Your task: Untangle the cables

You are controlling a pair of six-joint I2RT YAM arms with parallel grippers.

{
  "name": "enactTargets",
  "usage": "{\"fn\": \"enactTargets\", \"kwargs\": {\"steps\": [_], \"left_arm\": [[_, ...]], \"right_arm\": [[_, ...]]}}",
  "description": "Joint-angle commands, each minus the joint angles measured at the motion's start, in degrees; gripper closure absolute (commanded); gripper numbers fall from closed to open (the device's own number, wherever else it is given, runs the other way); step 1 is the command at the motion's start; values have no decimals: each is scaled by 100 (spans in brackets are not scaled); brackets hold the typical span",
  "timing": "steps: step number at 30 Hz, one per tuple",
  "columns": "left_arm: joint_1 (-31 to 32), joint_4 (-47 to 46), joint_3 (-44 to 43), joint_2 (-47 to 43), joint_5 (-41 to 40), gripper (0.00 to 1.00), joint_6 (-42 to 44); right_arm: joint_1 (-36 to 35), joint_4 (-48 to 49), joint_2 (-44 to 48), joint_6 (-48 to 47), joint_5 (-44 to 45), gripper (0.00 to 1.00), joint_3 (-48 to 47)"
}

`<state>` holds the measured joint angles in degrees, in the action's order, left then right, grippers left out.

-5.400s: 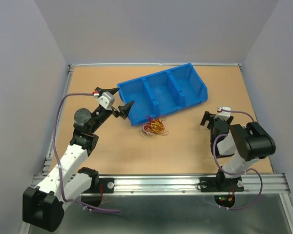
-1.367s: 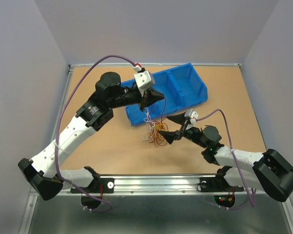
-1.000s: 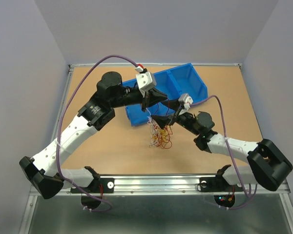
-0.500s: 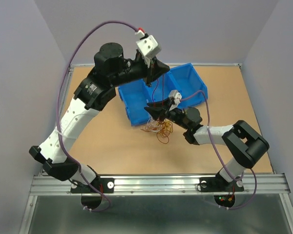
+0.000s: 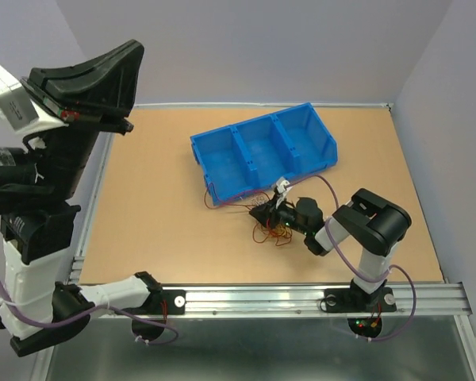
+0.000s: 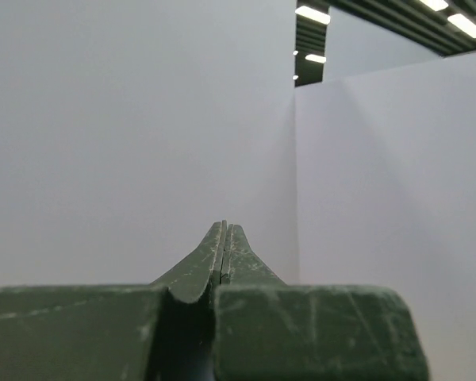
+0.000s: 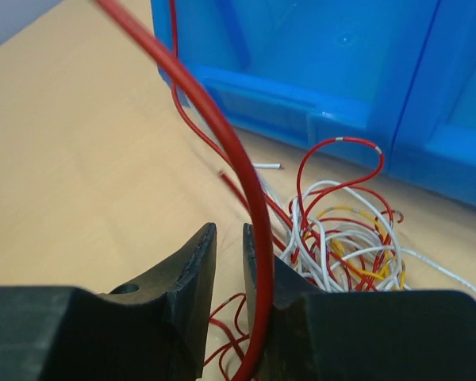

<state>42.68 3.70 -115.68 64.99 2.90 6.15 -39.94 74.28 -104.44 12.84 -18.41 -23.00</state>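
Right wrist view, cables (image 7: 341,230) tangled, red, white, yellow loops

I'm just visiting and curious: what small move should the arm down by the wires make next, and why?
Probably nudge the right gripper sideways until the red wire sits in its narrow gap: the wire crosses one finger, outside the gap, beside the tangled cables.

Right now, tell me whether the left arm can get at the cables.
Probably not: the left arm is high off the table, its fingers shut, facing the wall, far from the cables.
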Motion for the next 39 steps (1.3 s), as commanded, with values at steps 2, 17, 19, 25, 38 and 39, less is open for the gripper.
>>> {"fn": "enactTargets", "kwargs": {"steps": [2,17,19,25,38,39], "left_arm": [[21,-19,1642,163,799,100,473],[48,-898,6408,-235,2979,1,2153],[74,-907,6505,-49,3163,1,2232],[109,-942,6462,619,3411,2,2259],[329,-968,6058,1929,3121,30,2162],[338,-951,6022,2034,3086,38,2153]], "right_arm": [[-49,1704,494,69,31,83,358],[-57,1695,1356,96,408,91,990],[-49,1695,1479,96,549,91,1052],[-49,1695,1690,34,716,92,1219],[-57,1695,1910,8,813,92,1342],[-49,1695,1910,8,796,93,1342]]}}
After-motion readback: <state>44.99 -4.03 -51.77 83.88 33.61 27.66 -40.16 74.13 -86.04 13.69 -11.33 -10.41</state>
